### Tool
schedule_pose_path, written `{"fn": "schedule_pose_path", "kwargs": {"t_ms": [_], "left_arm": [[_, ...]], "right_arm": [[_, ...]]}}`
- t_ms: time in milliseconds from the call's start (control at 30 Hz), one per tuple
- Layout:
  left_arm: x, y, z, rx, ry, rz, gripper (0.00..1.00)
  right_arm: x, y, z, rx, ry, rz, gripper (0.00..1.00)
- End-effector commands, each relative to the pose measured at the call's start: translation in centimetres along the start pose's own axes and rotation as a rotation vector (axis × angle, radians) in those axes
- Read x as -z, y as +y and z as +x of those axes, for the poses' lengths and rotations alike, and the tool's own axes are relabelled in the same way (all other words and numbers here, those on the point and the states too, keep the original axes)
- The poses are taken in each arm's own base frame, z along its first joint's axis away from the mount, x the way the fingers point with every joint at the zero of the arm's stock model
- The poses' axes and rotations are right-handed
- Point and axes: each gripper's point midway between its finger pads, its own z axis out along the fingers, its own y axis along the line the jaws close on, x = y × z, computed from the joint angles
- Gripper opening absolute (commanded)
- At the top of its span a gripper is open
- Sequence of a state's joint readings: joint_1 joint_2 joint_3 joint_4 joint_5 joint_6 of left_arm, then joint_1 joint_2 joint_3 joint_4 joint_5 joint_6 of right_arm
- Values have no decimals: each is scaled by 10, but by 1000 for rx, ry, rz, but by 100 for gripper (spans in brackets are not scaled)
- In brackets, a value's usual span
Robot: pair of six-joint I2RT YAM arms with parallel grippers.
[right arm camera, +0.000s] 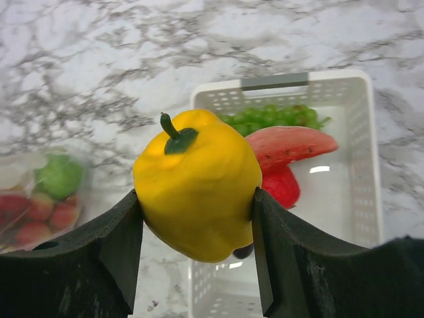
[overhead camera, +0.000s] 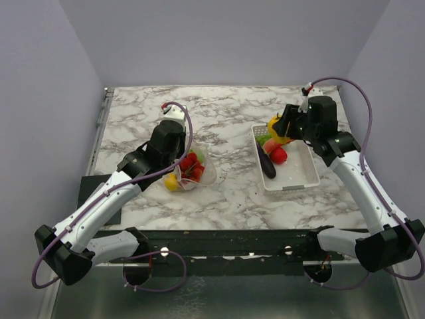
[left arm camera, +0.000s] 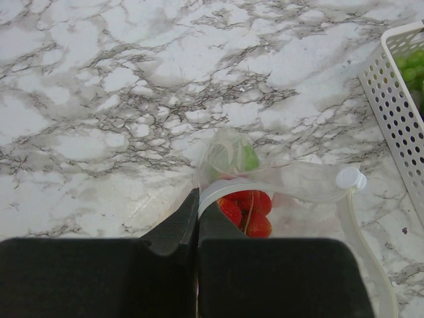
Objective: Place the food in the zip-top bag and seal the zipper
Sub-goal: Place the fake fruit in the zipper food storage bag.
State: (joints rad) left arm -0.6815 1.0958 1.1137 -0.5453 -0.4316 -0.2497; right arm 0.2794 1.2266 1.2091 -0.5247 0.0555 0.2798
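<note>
The clear zip-top bag lies left of centre with red berries, a green lime and a yellow piece inside. My left gripper is shut on the bag's mouth edge, pinching the whitish zipper strip. My right gripper is shut on a yellow toy fruit with a green stem and holds it above the left end of the white basket. The basket holds a watermelon slice, green grapes, a red berry and a purple piece.
The white basket stands right of centre on the marble table. The bag shows at the left of the right wrist view. A white slider sits on the zipper strip. A dark mat lies at the table's near left.
</note>
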Motion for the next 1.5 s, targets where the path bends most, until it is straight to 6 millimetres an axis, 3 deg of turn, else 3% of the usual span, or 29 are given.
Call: {"fn": "schedule_pose_path", "kwargs": {"t_ms": [0,433,800,933,1233,1467], "left_arm": [[3,-1,-11,27,-48,19,0],[4,1,-12,32,-53,16,0],[4,1,-12,34,-54,18,0],[4,0,-12,34,-53,22,0],[4,0,-12,37,-51,28,0],[5,0,-13,38,-55,32,0]], "right_arm": [[28,58,-6,4,-10,-272,20],[79,170,0,72,0,-654,21],[108,238,16,116,37,-861,22],[108,260,29,144,68,-887,23],[88,285,60,183,135,-861,24],[61,289,81,198,176,-781,28]]}}
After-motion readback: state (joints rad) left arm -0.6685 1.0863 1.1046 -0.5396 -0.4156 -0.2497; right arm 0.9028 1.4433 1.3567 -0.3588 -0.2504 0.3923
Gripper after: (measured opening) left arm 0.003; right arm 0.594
